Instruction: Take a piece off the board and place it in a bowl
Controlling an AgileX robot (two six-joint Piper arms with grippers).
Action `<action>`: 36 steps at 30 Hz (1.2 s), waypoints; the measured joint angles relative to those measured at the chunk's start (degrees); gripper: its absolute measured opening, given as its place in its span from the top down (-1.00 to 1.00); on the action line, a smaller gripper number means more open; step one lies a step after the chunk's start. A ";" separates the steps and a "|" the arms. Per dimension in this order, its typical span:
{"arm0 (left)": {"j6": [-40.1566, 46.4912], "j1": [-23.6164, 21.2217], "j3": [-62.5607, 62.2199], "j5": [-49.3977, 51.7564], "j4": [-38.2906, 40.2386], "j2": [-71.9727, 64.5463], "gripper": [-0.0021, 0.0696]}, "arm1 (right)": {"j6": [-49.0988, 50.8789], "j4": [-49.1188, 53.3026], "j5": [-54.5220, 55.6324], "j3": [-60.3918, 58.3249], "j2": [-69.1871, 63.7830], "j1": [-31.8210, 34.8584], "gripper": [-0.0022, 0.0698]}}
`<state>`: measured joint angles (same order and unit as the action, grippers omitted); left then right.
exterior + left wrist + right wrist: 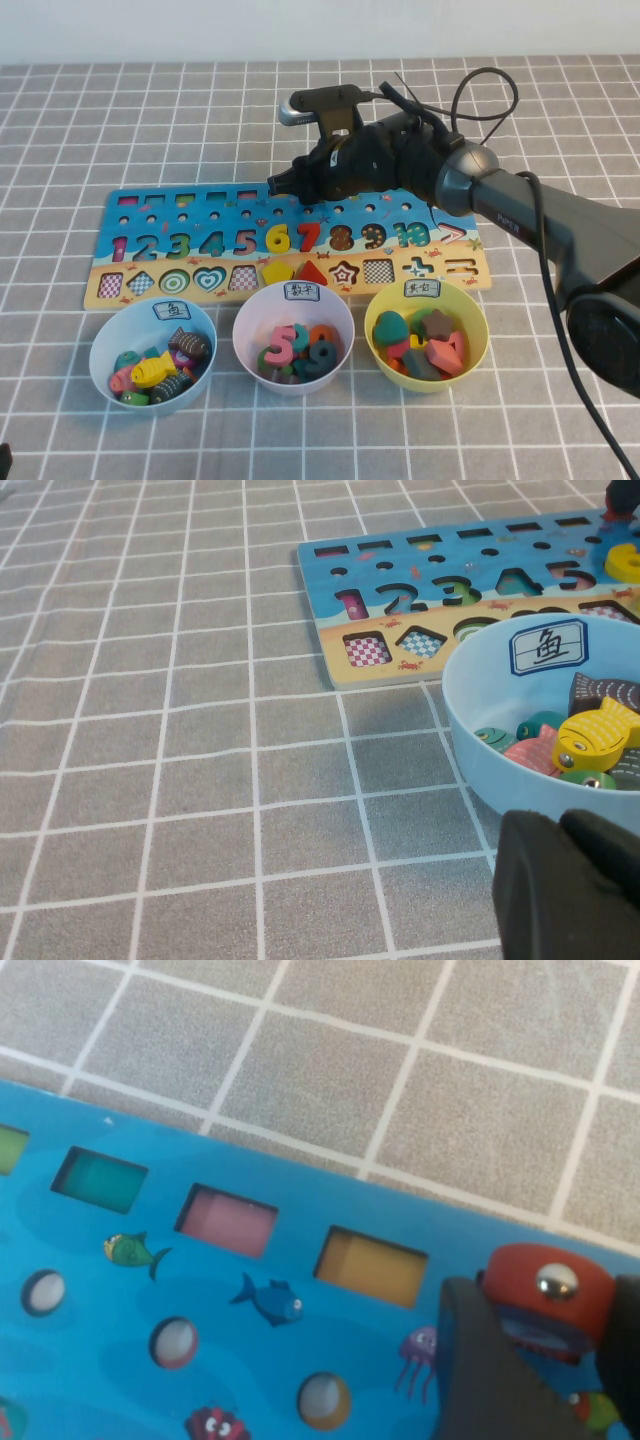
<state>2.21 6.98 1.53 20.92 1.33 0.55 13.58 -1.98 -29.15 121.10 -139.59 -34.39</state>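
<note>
Right wrist view shows your right gripper (545,1335) fingers partly open at the piece (548,1290), not gripping it; the left gripper (570,890) sits beside the bowl (480,750), away from the board, its fingers' state unclear.

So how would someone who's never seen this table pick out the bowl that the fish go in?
Find the long blue puzzle board, where the right gripper is beside a small red piece at its far edge. Three bowls sit along the near edge; take the left one, the pale blue bowl, beside the left gripper. Only it holds fish, not numbers or shapes.
</note>
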 joint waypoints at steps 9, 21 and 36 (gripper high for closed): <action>0.00 0.00 0.00 0.00 0.00 0.00 0.94 | 1.05 0.45 -0.11 0.00 0.00 0.00 0.34; 0.00 0.00 0.00 0.00 0.00 0.00 0.94 | 1.53 1.25 -0.79 0.00 1.67 0.11 0.37; 0.00 0.00 0.00 0.00 0.00 0.00 0.94 | 1.65 1.50 -8.27 -1.31 9.00 0.11 0.37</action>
<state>2.21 6.98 1.53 20.92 1.33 0.55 15.23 -0.48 -37.42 119.79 -130.59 -34.28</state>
